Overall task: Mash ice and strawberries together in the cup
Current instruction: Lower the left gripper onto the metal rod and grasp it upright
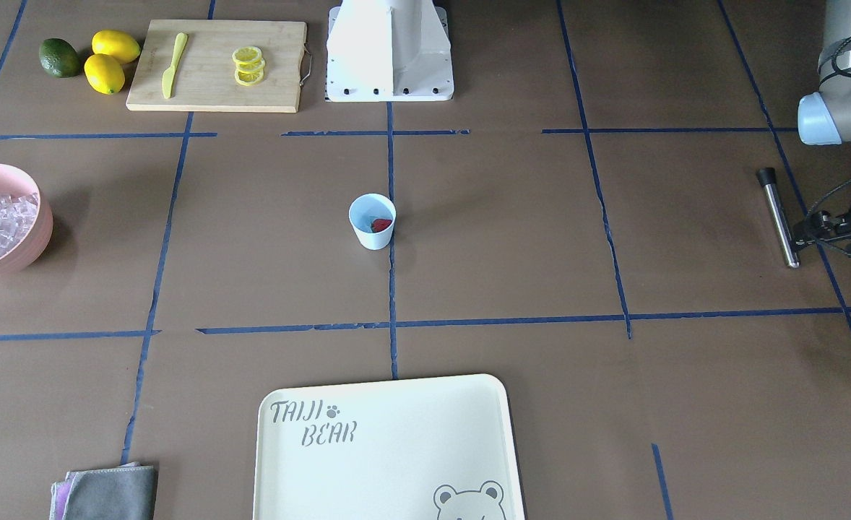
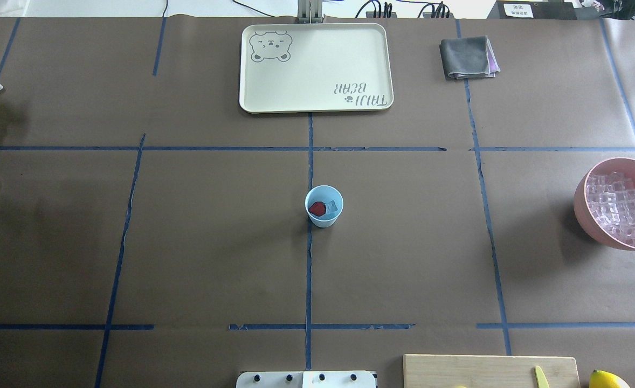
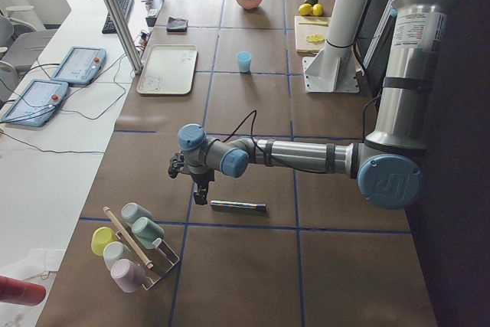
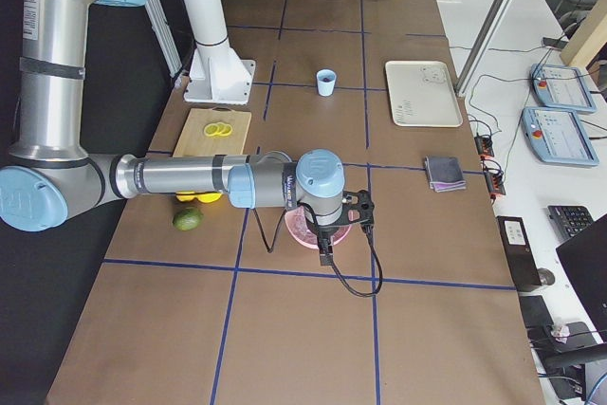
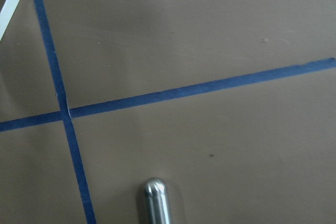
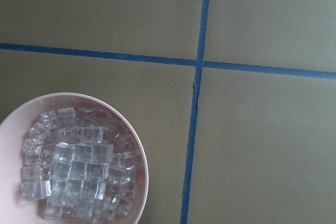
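The light-blue cup [image 1: 372, 222] [image 2: 324, 206] stands upright at the table's middle. Inside it lie a red strawberry [image 2: 317, 208] [image 1: 381, 225] and a little clear ice [image 2: 332, 206]. More ice [image 6: 79, 166] is heaped in a pink bowl [image 2: 584, 207]. My left gripper [image 3: 200, 194] hangs low beside a metal muddler rod [image 1: 778, 217] [image 5: 156, 200] that lies flat on the table; I cannot tell whether it is open or shut. My right gripper [image 4: 327, 251] hovers over the pink bowl [image 4: 296, 234], and is open.
A wooden cutting board [image 1: 281, 65] holds lemon slices [image 1: 248, 65] and a yellow knife [image 1: 174, 63], with lemons [image 1: 105, 72] and an avocado [image 1: 59, 57] beside it. A cream tray [image 1: 389, 448], a grey cloth [image 1: 108, 495] and a rack of cups [image 3: 130, 246] stand further off.
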Robot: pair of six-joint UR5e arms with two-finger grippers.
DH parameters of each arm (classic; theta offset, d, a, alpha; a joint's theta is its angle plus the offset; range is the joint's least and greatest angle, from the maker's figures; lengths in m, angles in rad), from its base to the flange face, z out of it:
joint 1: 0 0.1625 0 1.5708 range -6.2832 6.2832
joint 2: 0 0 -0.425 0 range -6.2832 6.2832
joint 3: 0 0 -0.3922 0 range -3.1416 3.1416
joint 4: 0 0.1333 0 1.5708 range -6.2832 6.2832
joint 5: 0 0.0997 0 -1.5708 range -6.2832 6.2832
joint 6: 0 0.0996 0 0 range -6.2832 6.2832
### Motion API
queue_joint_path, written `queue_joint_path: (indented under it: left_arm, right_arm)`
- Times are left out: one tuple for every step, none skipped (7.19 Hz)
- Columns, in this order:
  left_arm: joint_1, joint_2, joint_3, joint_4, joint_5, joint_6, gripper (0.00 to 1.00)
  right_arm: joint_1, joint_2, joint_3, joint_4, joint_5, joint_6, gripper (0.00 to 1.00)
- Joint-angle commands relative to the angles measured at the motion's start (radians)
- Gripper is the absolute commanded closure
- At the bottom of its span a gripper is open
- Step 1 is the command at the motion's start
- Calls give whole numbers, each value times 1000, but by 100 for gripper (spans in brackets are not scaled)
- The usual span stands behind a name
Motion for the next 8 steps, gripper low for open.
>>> queue_joint_path:
  left_arm:
    - [6, 57, 71, -239, 8, -223, 0]
    - [10, 64, 75, -295, 11, -300, 0]
    - [27, 65, 75, -309, 13, -325, 0]
    - [68, 76, 72, -315, 49, -326, 0]
    - [93, 78, 73, -318, 69, -331, 0]
    - [95, 79, 72, -324, 70, -330, 0]
    - [105, 93, 72, -326, 70, -330, 0]
    - [110, 93, 72, -328, 68, -327, 0]
  right_arm:
    - [0, 2, -1, 2, 2, 0, 0]
    - [0, 8, 2, 4, 0, 2, 0]
    - [0, 9, 1, 4, -1, 0, 0]
    - [0, 9, 1, 2, -1, 2, 0]
    - [0, 9, 1, 2, -1, 2, 0]
    - [0, 9, -1, 2, -1, 3, 0]
    - [0, 9, -1, 2, 0, 4, 0]
    - [0, 9, -1, 2, 0, 4, 0]
